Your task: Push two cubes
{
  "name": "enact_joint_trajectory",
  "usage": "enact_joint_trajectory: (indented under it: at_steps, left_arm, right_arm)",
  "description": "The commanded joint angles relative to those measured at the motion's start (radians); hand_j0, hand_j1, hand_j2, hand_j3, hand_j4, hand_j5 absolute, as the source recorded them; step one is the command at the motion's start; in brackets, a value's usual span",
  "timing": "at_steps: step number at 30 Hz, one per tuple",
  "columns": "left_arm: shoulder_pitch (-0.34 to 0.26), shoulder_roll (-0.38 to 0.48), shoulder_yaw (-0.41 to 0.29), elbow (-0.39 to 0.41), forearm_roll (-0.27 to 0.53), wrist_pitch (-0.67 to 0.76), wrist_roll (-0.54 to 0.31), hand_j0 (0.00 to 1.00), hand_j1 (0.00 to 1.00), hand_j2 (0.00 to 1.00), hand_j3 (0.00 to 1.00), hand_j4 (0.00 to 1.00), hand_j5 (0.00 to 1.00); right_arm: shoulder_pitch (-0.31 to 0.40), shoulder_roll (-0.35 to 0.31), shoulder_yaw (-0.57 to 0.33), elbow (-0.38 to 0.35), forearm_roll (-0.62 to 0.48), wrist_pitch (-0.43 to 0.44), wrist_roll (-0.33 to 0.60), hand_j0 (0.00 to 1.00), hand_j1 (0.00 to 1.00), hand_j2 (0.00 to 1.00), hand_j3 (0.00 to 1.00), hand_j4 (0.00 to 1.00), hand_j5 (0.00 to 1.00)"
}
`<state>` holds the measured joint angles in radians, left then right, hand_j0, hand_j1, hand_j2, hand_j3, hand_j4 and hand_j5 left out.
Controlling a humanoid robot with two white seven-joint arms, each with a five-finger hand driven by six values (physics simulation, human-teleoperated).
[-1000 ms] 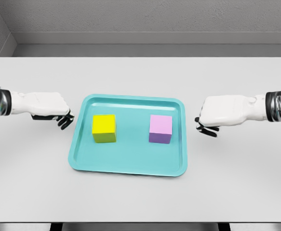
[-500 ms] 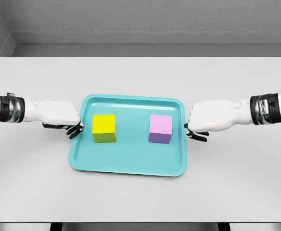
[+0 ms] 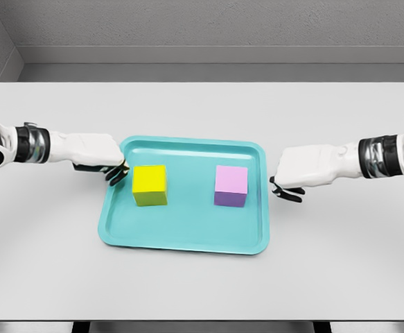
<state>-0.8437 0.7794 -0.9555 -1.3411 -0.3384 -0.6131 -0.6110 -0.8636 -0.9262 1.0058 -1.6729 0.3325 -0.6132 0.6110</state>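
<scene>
Now | left fingers point(image 3: 117, 173) just beside yellow cube point(image 3: 150, 184) | apart

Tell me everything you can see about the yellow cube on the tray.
The plain yellow cube has a bright top and a darker, greenish front face, with no markings; the material is not clear. It sits flat and upright in the left half of the shallow teal tray, apart from the pink-and-purple cube. The left hand has its dark fingers at the cube's upper left edge; whether they touch cannot be seen.

A teal tray point(image 3: 188, 239) on a white table point(image 3: 202, 111).
</scene>
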Motion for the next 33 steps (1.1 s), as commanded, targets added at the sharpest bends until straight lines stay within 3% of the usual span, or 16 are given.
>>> enact_joint_trajectory:
  at_steps: [1, 7, 13, 20, 33]
  left_arm:
    - [0.0, -0.012, 0.001, 0.011, 0.004, 0.002, 0.0, 0.18, 0.18, 0.18, 0.18, 0.18, 0.18]
    - [0.003, -0.038, -0.005, 0.008, 0.004, 0.002, 0.0, 0.18, 0.18, 0.18, 0.18, 0.18, 0.18]
    - [0.0, -0.037, -0.003, 0.01, 0.006, 0.002, 0.0, 0.18, 0.18, 0.18, 0.18, 0.18, 0.18]
    - [0.005, 0.026, -0.011, -0.102, 0.021, 0.002, 0.0, 0.2, 0.2, 0.2, 0.2, 0.2, 0.2]
    - [0.015, 0.024, -0.055, -0.109, 0.018, 0.002, 0.0, 0.21, 0.21, 0.21, 0.21, 0.21, 0.21]
  right_arm:
    - [0.0, 0.007, 0.01, 0.006, 0.0, 0.002, 0.0, 0.0, 0.0, 0.0, 0.0, 0.0, 0.0]
    - [-0.002, 0.026, 0.028, 0.009, 0.023, 0.002, 0.0, 0.0, 0.0, 0.0, 0.0, 0.0, 0.0]
    - [-0.015, 0.058, 0.037, 0.061, 0.023, 0.002, 0.0, 0.0, 0.0, 0.0, 0.0, 0.0, 0.0]
    - [-0.015, 0.086, 0.056, 0.062, 0.037, 0.002, 0.0, 0.0, 0.0, 0.0, 0.0, 0.0, 0.0]
    - [-0.035, 0.127, 0.069, 0.088, 0.049, 0.002, 0.0, 0.0, 0.0, 0.0, 0.0, 0.0, 0.0]
